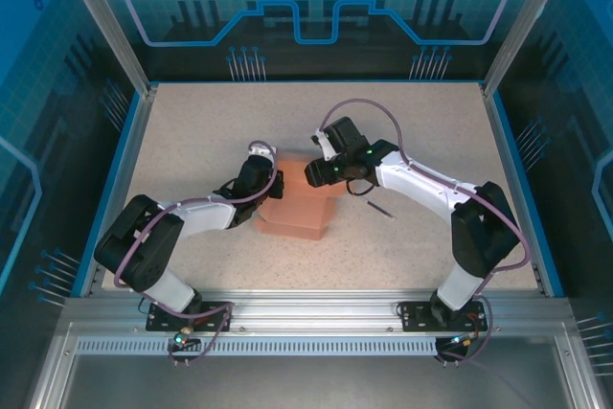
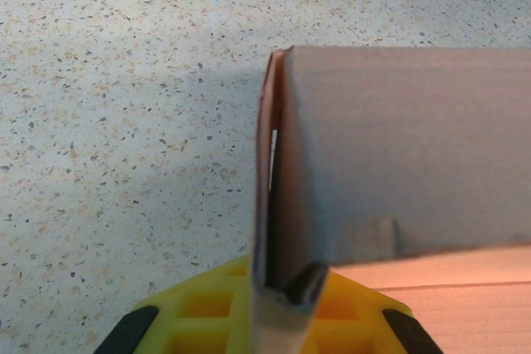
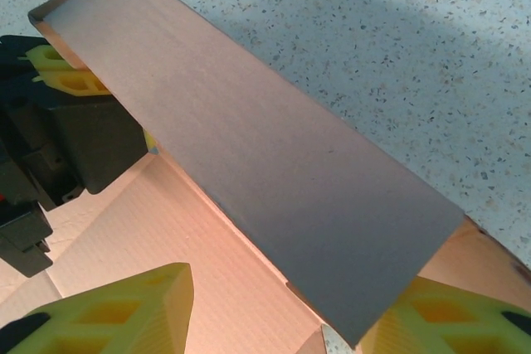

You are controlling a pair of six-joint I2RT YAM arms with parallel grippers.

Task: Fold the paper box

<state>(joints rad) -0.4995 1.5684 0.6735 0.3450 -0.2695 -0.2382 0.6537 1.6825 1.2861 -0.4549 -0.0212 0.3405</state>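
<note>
The salmon-pink thin cardboard paper box [image 1: 302, 215] lies half-formed in the middle of the speckled grey table [image 1: 192, 122], between the two arms; its base panel is flat on the surface and one long side wall [image 3: 249, 163] is raised, leaning rather than fully upright in the right wrist view. The left gripper [image 2: 286, 292] is clamped on the end of that wall, its yellow fingers [image 2: 357, 312] pressed together over the doubled cardboard edge, so it seems to serve as the anchor. The right gripper [image 3: 294, 283] hovers over the other end of the same wall with its jaws apart; the wall's near corner hangs between the two yellow fingers [image 3: 116, 308], closer to the right-hand one, and I cannot tell whether it touches; nothing is gripped there. A thin dark pen-like stick [image 1: 380, 208] lies on the table just right of the box, apart from it.

The step in hand looks like erecting and creasing this long wall; the other flaps appear unfolded. The next move probably calls for the right jaws to pinch the free end, then bring the wall square to the base while the left grip holds; too hard a pull could buckle the thin card or drag the box.
</note>
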